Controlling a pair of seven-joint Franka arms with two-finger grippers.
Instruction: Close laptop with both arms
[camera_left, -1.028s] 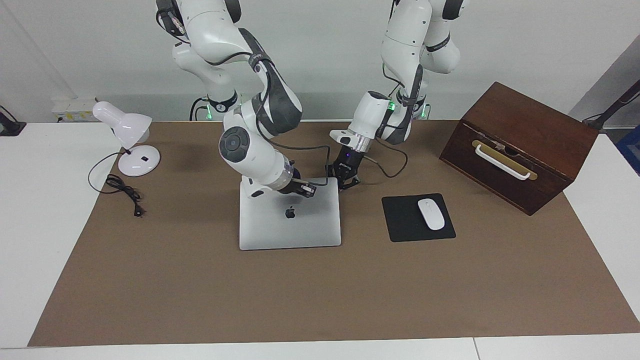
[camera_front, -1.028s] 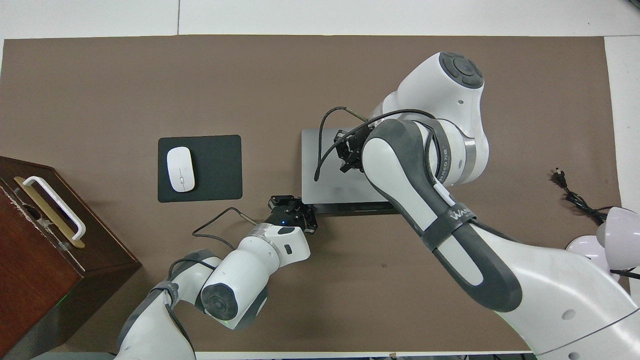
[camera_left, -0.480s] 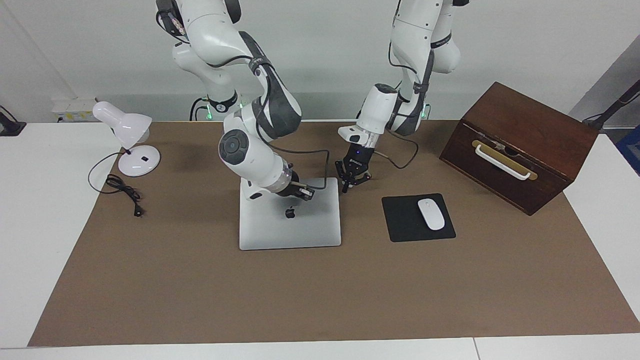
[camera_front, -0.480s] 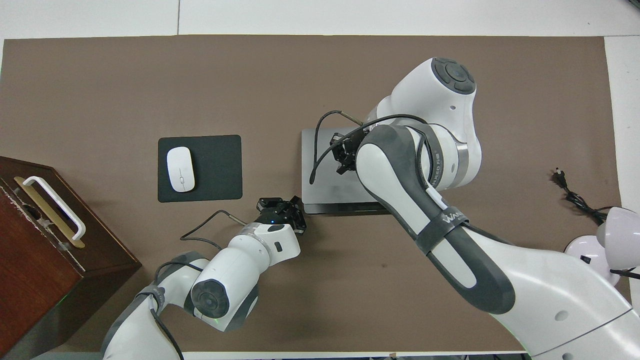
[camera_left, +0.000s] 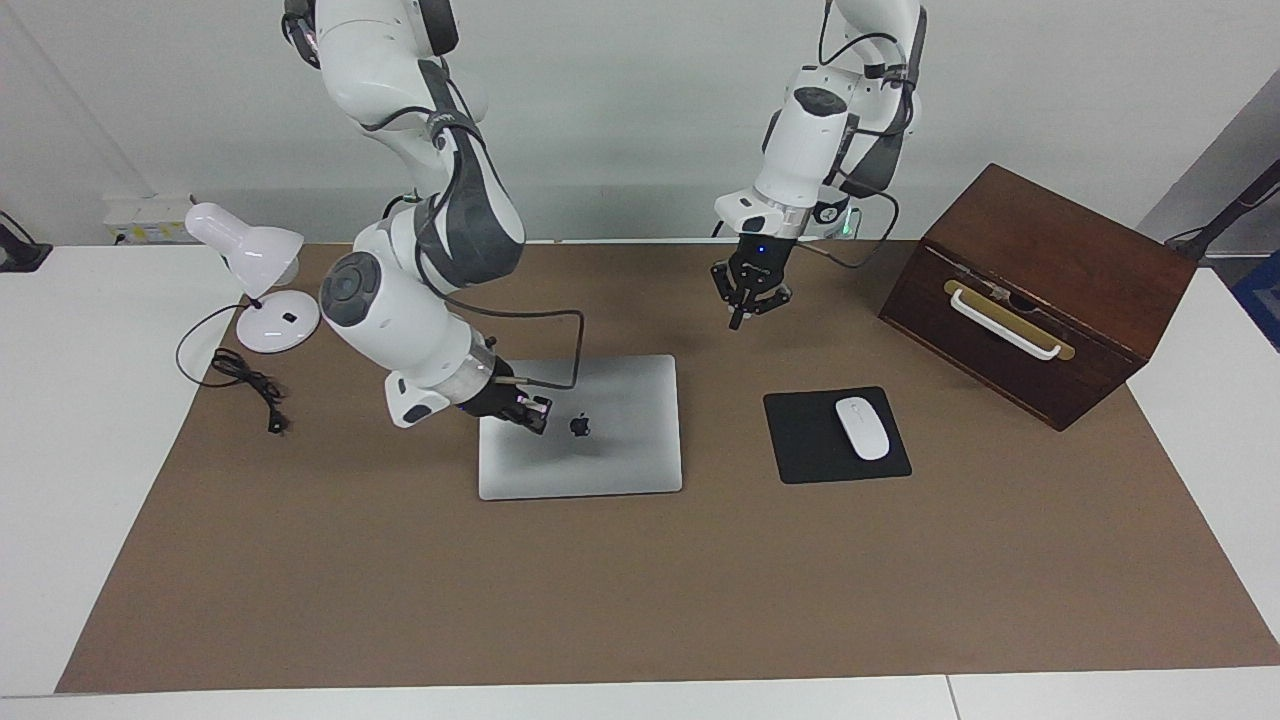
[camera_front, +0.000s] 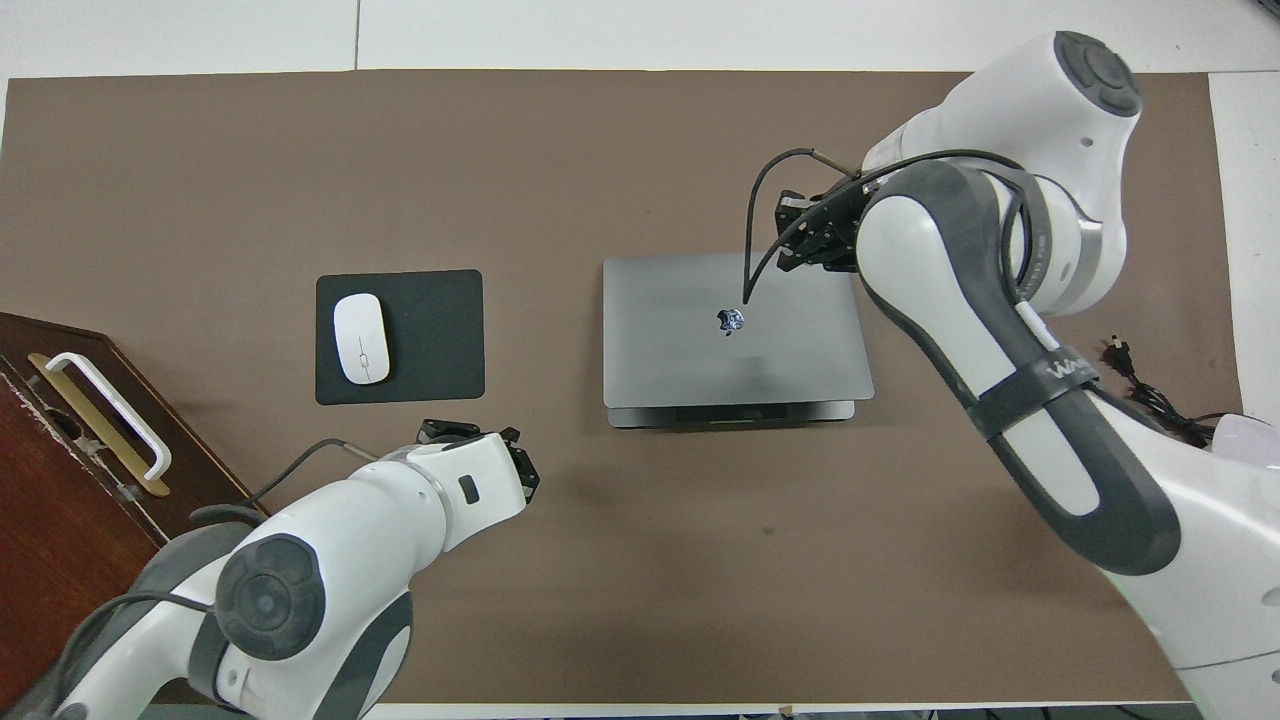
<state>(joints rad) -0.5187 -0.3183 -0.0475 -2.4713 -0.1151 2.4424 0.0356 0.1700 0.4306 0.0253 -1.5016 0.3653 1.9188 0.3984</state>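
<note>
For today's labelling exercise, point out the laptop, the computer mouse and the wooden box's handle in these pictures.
laptop (camera_left: 620, 455): facing view, bare part of the closed lid.
computer mouse (camera_left: 862, 428): facing view, middle of its white top.
wooden box's handle (camera_left: 1002, 325): facing view, middle of the white bar.

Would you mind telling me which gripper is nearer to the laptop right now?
The right. The right gripper hangs just over the closed laptop lid, beside its logo. The left gripper is raised over the bare mat, off the laptop toward the left arm's end.

Both the left gripper (camera_left: 745, 305) and right gripper (camera_left: 533, 413) have lifted off the laptop (camera_left: 600, 450).
</note>
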